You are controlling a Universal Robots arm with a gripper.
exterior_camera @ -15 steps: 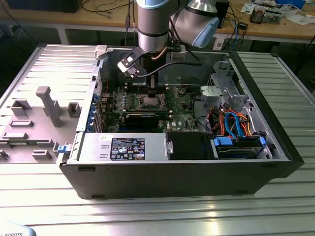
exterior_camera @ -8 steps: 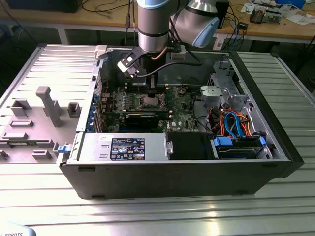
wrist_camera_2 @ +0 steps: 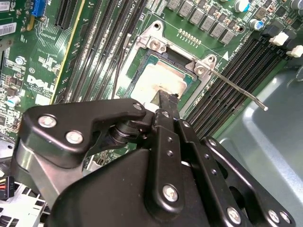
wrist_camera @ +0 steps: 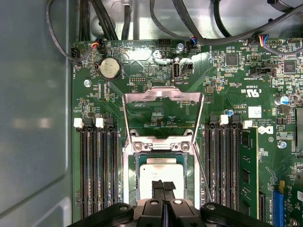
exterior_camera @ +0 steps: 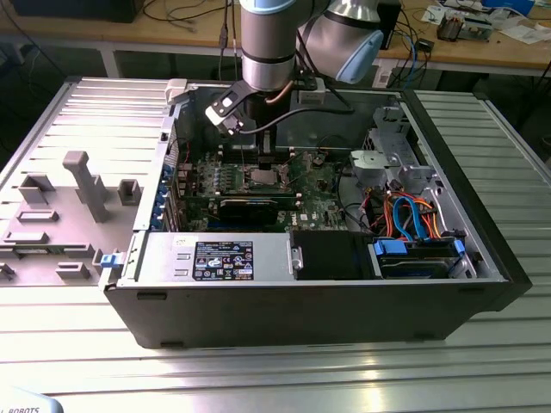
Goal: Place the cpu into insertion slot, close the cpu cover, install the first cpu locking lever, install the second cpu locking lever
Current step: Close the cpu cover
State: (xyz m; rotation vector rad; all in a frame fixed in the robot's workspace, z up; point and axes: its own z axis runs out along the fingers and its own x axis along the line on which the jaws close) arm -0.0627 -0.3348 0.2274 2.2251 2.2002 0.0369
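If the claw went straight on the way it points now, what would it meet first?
The cpu, lying in the insertion slot right ahead of the shut claw. The cpu cover stands open beyond, clear of that line. Whether the tips touch the chip yet, I cannot tell.

cpu (wrist_camera: 161,171) top: matt silvery-grey metal. cpu cover (wrist_camera: 162,96): bare shiny sheet metal. gripper (wrist_camera: 163,187): matt black, smooth. mobo (wrist_camera: 227,80): green, semi-gloss.

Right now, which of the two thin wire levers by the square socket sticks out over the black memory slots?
The silver wire lever with the hooked tip; the darker wire lever lies beside the square socket.
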